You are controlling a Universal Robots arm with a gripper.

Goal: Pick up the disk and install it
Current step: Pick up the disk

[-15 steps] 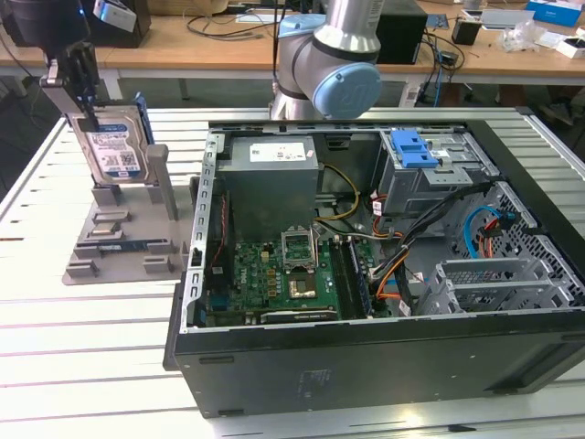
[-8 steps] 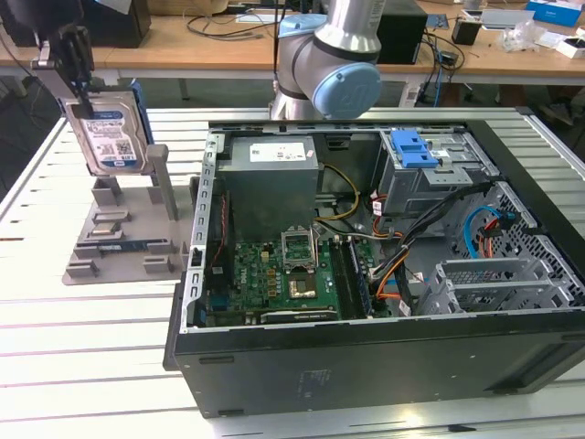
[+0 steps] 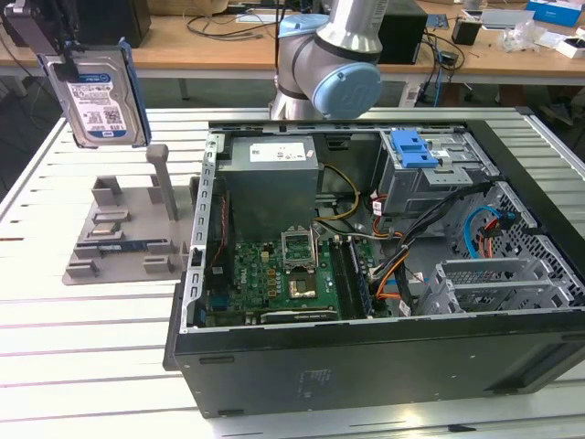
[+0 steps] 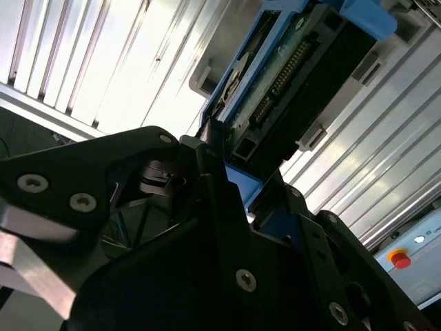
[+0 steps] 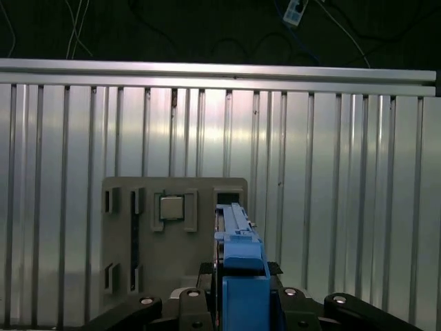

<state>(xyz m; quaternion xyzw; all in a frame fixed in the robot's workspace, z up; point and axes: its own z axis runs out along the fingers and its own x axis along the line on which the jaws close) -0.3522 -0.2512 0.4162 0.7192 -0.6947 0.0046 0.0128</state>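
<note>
Pickup done: jaws clamp disk (image 3: 99,91) high above fixture (image 3: 119,233); install pending, needs carry over to cage (image 3: 430,183).

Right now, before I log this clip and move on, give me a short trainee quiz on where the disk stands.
1. True or false: the disk is already installed.
2. Pick one. The disk is A) lying loose, B) clamped in the gripper and lifted, C) held by a person's hand.
3. Short answer: in the exterior view, what lies below the lifted disk?
Key: 1 false; 2 B; 3 the grey fixture tray.
</note>
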